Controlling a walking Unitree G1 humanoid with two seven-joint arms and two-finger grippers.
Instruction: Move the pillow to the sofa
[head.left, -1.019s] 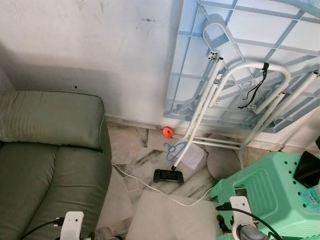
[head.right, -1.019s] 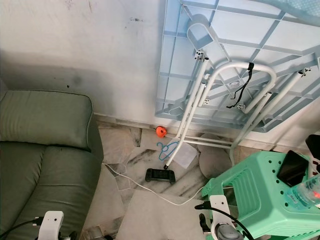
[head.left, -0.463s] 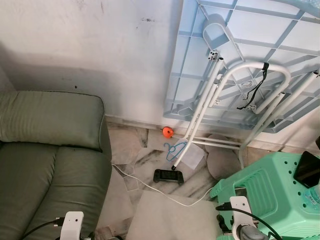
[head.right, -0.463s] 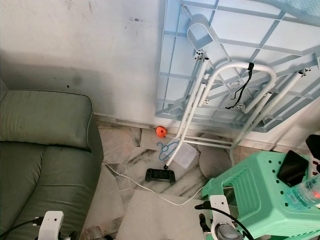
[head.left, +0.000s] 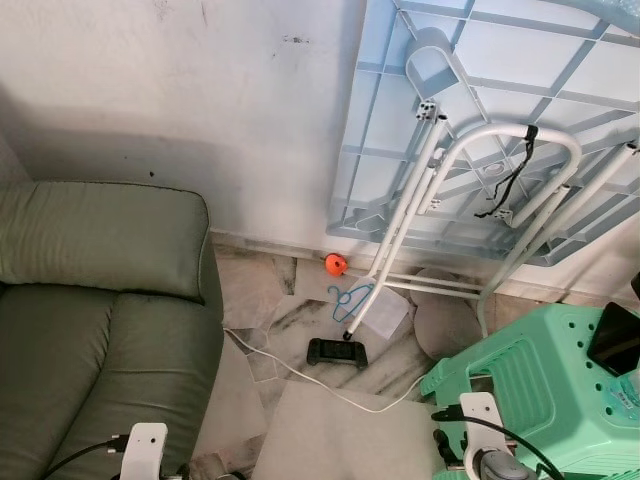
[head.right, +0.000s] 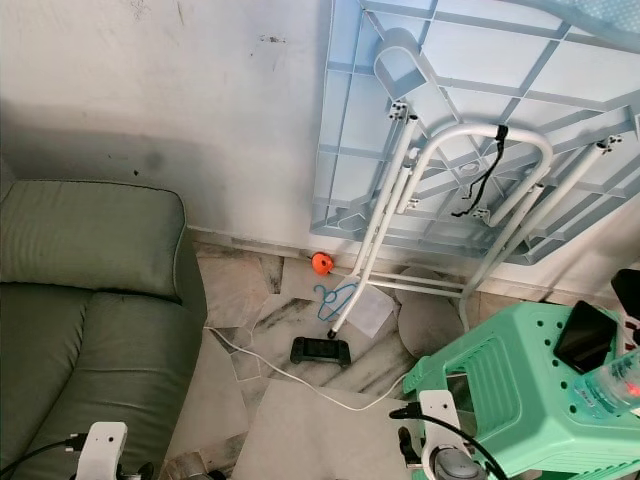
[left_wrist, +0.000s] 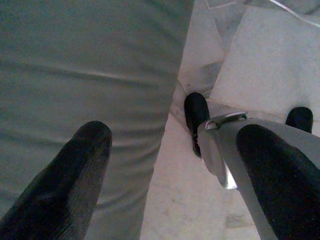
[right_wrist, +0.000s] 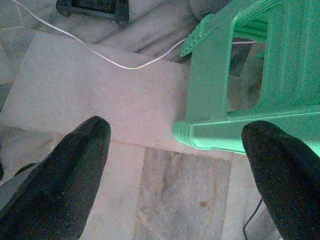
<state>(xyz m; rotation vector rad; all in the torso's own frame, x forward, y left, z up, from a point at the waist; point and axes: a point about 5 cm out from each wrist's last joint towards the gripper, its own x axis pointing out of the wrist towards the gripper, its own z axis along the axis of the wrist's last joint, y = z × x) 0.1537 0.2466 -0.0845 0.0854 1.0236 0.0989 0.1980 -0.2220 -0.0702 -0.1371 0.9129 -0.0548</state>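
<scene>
green sofa (head.left: 95, 300), mint stool (head.left: 545, 385), marble floor (head.left: 300, 310)

Sofa (head.left: 90, 330): one
Green stool (head.left: 545, 385): one
Blue hanger (head.left: 350, 297): one
Orange ball (head.left: 335, 263): one
Black controller (head.left: 336, 352): one
White cable (head.left: 300, 375): one
</scene>
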